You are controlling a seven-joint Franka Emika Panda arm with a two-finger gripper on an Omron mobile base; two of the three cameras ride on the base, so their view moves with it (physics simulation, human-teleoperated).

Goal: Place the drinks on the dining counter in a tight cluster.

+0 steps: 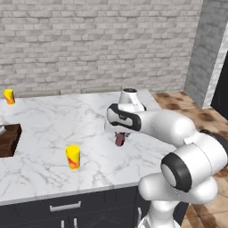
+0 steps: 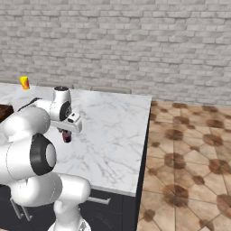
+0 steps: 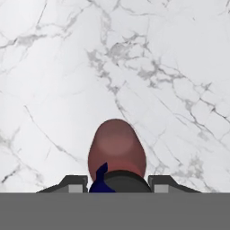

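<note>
The pincer [image 1: 120,136] hangs over the right part of the white marble table [image 1: 44,133], its two dark tips pinching the short dark maroon drink [image 1: 120,140] from either side near the top; in the hand view the maroon drink [image 3: 117,150] sits between the tips with veined marble beneath, and whether its base touches the table I cannot tell. A yellow and red can [image 1: 73,156] stands well apart to the left near the front edge, another yellow can [image 1: 9,96] far back left, and a dark wooden block [image 1: 9,140] at the left edge.
</note>
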